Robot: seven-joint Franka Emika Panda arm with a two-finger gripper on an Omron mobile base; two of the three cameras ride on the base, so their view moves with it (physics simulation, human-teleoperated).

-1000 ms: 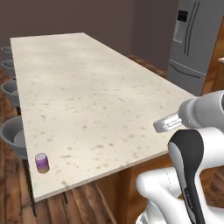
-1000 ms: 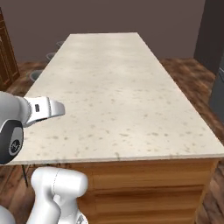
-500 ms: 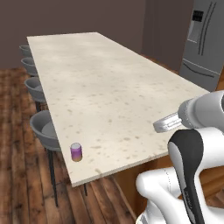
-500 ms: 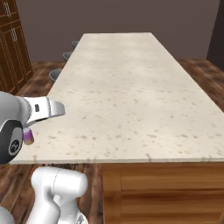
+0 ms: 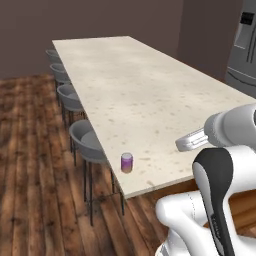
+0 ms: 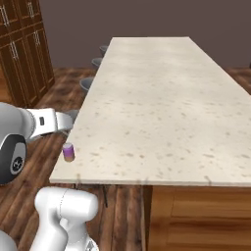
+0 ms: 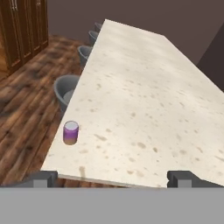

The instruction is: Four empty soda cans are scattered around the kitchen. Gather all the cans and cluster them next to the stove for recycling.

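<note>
— Where's the can?
— Purple soda can (image 5: 127,162) (image 6: 68,152) (image 7: 71,132), upright on the long pale speckled bench (image 5: 150,95) (image 6: 162,108) (image 7: 144,100), close to the near corner on the stool side. Silvery top, paler band low on the body. Alone on that stretch of top.

— And the claw (image 7: 113,178)?
— Spread wide, gripping nothing. Two dark fingertips (image 7: 41,178) rising at the bottom of the hand view, far apart, just short of the bench's near edge. Can sitting ahead and toward the left tip, well apart from both.

— Arm?
— White, with dark joints, held up short of the bench end in both base views, not over the can.

— Around the bench?
— Row of grey stools (image 5: 86,142) (image 6: 89,83) (image 7: 65,89) tucked along the can's side, over a dark wooden floor (image 5: 35,165) (image 6: 63,93). Wooden cabinets (image 6: 22,63) (image 7: 22,30) beyond the stools. Steel fridge (image 5: 243,47) off past the opposite side, seen from the left base camera.
</note>
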